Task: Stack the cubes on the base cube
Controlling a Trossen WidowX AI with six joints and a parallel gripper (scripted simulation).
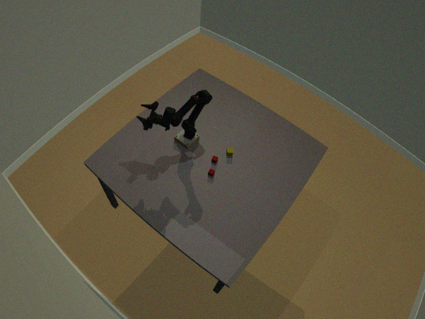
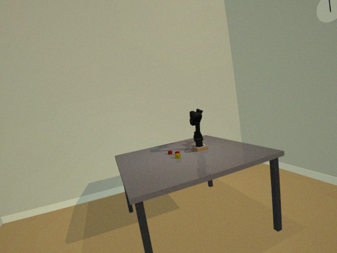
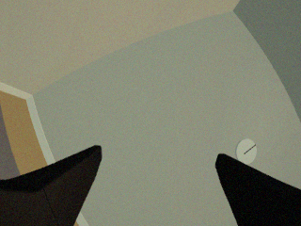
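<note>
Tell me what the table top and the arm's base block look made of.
Table top: smooth grey with a slight gloss, maybe laminate; it faintly mirrors the arm. Base block: tan sides under a pale top, possibly wood; too small to be sure.

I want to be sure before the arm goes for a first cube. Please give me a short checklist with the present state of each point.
1. Gripper open, nothing between the fingers: ok.
2. Both red cubes lie free on the table, apart from each other: ok.
3. Yellow cube stands apart from the red ones, nothing on top: ok.
4. Gripper pointed toward the cubes: not ok, it faces away, the wrist view shows only wall.
5. Which cube is the fixed base: cannot tell.
</note>
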